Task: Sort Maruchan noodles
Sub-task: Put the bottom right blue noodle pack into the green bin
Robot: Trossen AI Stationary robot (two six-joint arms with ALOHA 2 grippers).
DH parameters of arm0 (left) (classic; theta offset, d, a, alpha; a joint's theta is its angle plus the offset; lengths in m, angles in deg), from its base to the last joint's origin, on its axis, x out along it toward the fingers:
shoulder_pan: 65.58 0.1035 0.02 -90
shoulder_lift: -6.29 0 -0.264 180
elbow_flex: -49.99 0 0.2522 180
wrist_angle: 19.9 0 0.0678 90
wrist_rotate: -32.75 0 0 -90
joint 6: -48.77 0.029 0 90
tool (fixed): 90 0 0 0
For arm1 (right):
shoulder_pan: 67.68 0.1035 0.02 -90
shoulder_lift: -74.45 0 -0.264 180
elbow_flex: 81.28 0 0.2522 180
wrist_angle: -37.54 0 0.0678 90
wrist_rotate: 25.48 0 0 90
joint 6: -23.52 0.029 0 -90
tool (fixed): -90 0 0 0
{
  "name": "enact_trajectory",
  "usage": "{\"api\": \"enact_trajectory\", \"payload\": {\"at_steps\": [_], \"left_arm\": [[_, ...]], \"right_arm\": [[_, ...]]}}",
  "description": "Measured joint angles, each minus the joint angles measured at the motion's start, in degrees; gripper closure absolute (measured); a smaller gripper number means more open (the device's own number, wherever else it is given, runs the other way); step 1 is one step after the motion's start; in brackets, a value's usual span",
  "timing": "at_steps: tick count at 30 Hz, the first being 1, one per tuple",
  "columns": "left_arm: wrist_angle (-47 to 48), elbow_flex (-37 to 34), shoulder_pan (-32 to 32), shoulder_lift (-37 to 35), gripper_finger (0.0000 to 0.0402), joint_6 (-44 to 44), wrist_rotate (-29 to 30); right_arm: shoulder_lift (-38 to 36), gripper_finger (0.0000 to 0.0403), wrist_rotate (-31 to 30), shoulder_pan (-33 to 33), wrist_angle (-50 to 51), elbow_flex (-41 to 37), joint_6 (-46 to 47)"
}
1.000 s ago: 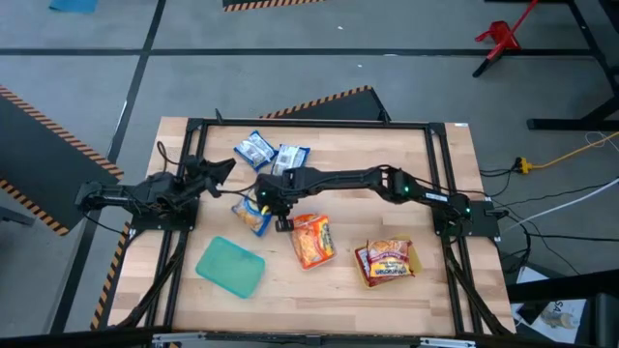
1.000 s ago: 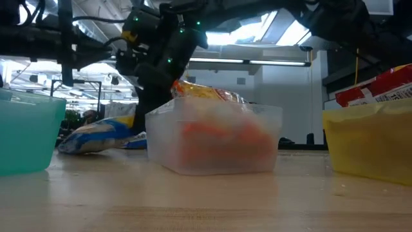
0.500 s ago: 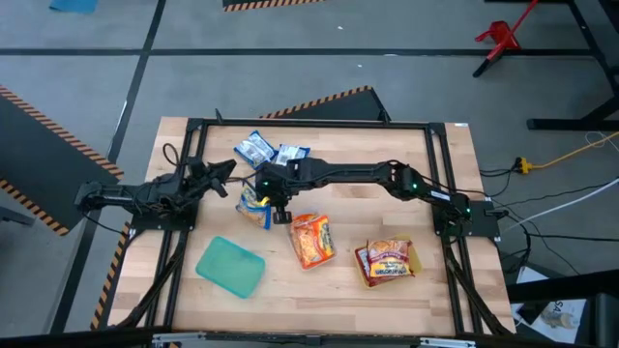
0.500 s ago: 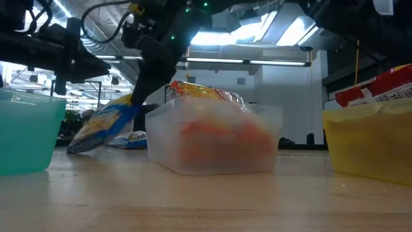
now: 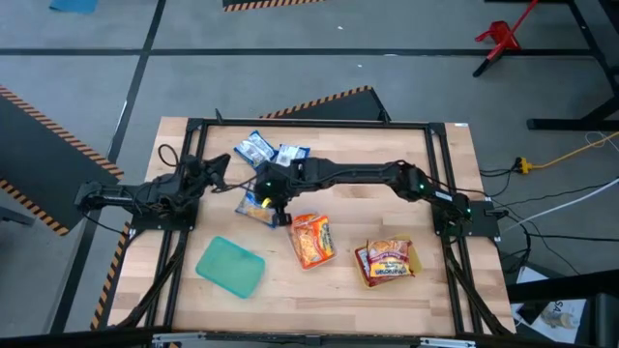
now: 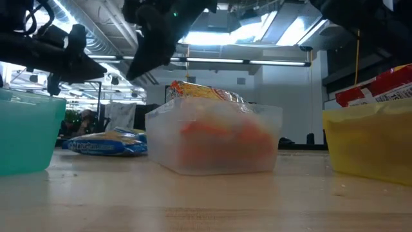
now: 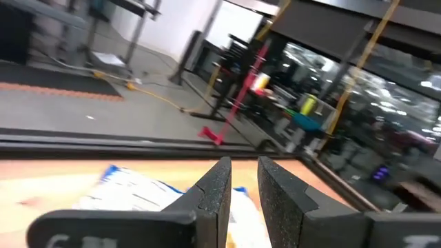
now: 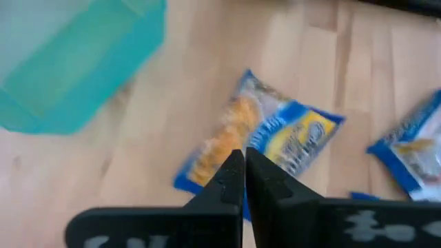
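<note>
A blue-white noodle packet (image 5: 253, 205) lies flat on the table left of the clear tray and shows in the low view (image 6: 104, 144) and the right wrist view (image 8: 265, 148). My right gripper (image 8: 241, 176) hovers above it, shut and empty, high up in the low view (image 6: 153, 35). Two more blue-white packets (image 5: 254, 148) (image 5: 291, 156) lie near the far edge. Orange packets fill the clear tray (image 5: 311, 240). Red packets sit in the yellow tray (image 5: 387, 261). My left gripper (image 7: 244, 186) waits at the table's left (image 5: 208, 170), its fingers a narrow gap apart.
An empty teal tray (image 5: 230, 266) stands near the front left, also at the low view's left edge (image 6: 26, 132). The clear tray (image 6: 212, 138) and yellow tray (image 6: 370, 145) stand toward the right. Bare wood lies along the near edge.
My right gripper had the blue-white packet raised by one end, tilted with its lower end on the table. The gripper then rose, and the packet dropped out of it. The packet now lies flat on the table.
</note>
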Motion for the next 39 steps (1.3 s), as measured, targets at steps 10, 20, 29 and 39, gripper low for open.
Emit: {"api": "enact_trajectory", "payload": {"at_steps": [10, 20, 29, 39], "left_arm": [[0.4, 0.0, 0.0, 0.0, 0.0335, 4.9, 3.6], [0.7, 0.0, 0.0, 0.0, 0.0335, 6.5, 5.1], [0.7, 0.0, 0.0, 0.0, 0.0335, 6.5, 5.1], [0.7, 0.0, 0.0, 0.0, 0.0335, 6.6, 5.0]], "right_arm": [[0.8, 0.0358, 3.0, 2.7, -3.4, -0.6, -3.7], [7.9, 0.0148, -10.3, 4.8, -9.1, -0.6, -3.3], [7.9, 0.0112, -13.5, 5.0, 1.3, -0.6, 1.7], [9.1, 0.0111, -20.3, 4.7, 6.8, -0.6, 2.1]]}}
